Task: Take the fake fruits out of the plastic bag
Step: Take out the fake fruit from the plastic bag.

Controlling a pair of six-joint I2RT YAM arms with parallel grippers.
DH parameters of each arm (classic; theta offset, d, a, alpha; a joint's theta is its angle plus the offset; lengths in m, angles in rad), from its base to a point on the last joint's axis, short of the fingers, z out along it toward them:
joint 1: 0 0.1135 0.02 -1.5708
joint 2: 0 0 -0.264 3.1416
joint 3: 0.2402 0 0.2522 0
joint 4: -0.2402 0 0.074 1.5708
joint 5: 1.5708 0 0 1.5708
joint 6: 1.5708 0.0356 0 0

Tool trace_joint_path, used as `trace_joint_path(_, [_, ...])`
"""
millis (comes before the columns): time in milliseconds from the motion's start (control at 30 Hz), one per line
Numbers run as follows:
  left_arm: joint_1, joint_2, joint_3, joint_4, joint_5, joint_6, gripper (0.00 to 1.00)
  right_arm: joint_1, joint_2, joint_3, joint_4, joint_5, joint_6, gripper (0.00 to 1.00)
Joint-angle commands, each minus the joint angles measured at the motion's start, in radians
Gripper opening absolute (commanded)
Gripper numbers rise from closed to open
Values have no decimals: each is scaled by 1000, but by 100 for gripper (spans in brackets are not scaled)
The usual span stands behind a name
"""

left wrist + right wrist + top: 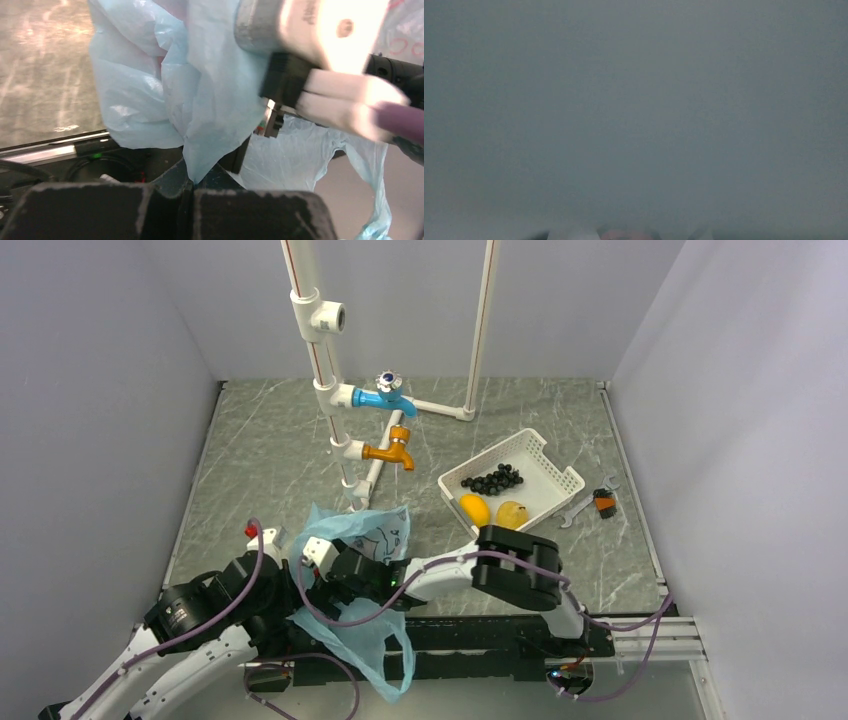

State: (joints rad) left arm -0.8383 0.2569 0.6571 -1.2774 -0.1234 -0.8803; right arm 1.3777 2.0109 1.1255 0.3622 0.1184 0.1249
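Note:
The light-blue plastic bag (352, 536) lies crumpled at the table's near edge, and part of it hangs over the front (392, 652). My left gripper (192, 184) is shut on a fold of the bag (210, 100). The right arm (440, 575) reaches left into the bag's mouth. The right wrist view is grey-blue haze. Along its bottom edge, the pale tips of the right gripper (634, 236) stand wide apart, with a blurred reddish shape (626, 235) between them. In the white basket (558, 480) lie a dark grape bunch (493, 480), an orange-yellow oval fruit (474, 508) and a pale yellow fruit (512, 513).
A white pipe stand with a blue tap (388, 395) and an orange tap (392, 451) rises behind the bag. A spanner (578, 508) and a small orange-black part (605, 503) lie right of the basket. Grey walls close in the table.

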Motion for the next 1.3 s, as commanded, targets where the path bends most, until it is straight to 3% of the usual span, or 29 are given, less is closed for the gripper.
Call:
trace_joint_path(0, [-3, -15, 1, 41, 4, -19, 0, -1, 71, 64, 47, -12, 3, 93])
trace_joint_path(133, [-2, -17, 1, 41, 6, -17, 0, -5, 54, 40, 59, 16, 14, 76])
trace_joint_path(300, [-3, -16, 1, 41, 5, -19, 0, -14, -41, -40, 129, 44, 38, 35])
trace_joint_path(333, [-2, -15, 1, 41, 5, -18, 0, -15, -64, -58, 138, 54, 40, 31])
trace_joint_path(567, [-3, -6, 1, 43, 7, -16, 0, -18, -217, -151, 125, 159, 49, 17])
trace_joint_path(800, [-4, -12, 1, 42, 6, -17, 0, -22, -314, -189, 34, 187, 91, 10])
trace_joint_path(1000, [-3, -21, 1, 45, 9, -14, 0, -22, -394, -259, -30, 102, 148, 5])
trace_joint_path(1100, [-2, -28, -1, 47, 10, -10, 0, -20, -428, -276, -91, -3, 141, 0])
trace_joint_path(1267, [-2, -30, 1, 47, 13, -13, 0, -16, -509, -326, -130, -233, 84, 0])
